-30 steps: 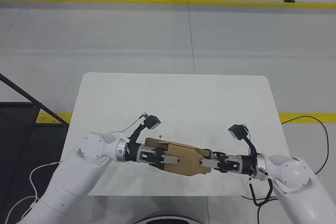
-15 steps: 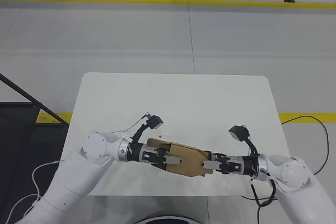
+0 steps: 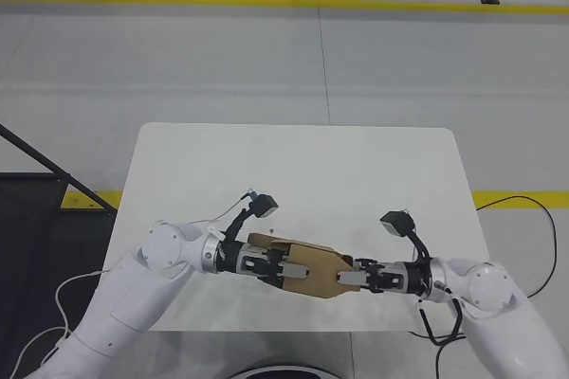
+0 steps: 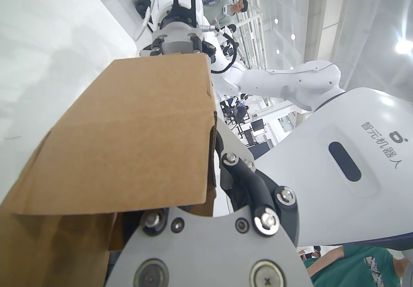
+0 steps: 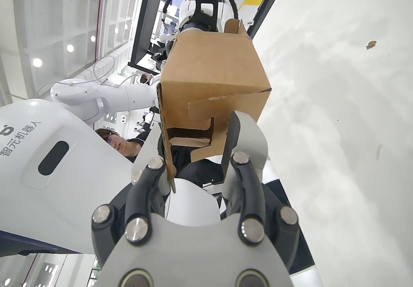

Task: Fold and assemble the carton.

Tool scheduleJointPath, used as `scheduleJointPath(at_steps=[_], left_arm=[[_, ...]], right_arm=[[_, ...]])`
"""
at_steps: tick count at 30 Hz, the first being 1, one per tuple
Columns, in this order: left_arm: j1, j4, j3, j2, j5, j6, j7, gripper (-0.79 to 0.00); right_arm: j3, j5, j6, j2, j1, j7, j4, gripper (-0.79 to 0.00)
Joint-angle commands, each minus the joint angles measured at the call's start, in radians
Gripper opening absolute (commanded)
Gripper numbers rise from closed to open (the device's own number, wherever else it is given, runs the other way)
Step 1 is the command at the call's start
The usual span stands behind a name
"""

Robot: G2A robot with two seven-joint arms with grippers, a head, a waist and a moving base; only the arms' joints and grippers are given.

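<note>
Top view: left gripper (image 3: 283, 269) and right gripper (image 3: 345, 278), the left's fingers shut and the right's half open and closing, hold the carton (image 3: 315, 268) by its ends above the tabletop (image 3: 360, 171). Folding is probably under way, and the loose end flaps need tucking next.

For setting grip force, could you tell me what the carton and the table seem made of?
Carton: matte brown corrugated cardboard, by the fluted cut edges. Table: smooth white top with a faint sheen, likely laminate or painted board.

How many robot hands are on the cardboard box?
2. The left gripper is on one end of the carton, and the right gripper is on the opposite end, over the table.
</note>
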Motion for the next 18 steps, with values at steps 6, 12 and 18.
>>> scheduleJointPath(at_steps=[6, 12, 18], left_arm=[[0.004, -0.002, -0.007, 0.001, -0.005, -0.008, 0.000, -0.785], [0.010, -0.008, -0.013, 0.002, -0.011, -0.014, 0.000, -0.785], [0.008, -0.009, -0.011, 0.002, -0.013, -0.016, -0.004, -0.785]], right_arm=[[0.011, 0.034, -0.031, -0.001, -0.004, 0.008, 0.030, -0.403], [0.013, 0.045, -0.039, -0.002, -0.008, 0.013, 0.043, -0.413], [-0.001, 0.065, -0.043, -0.007, 0.005, 0.021, 0.058, -0.471]])
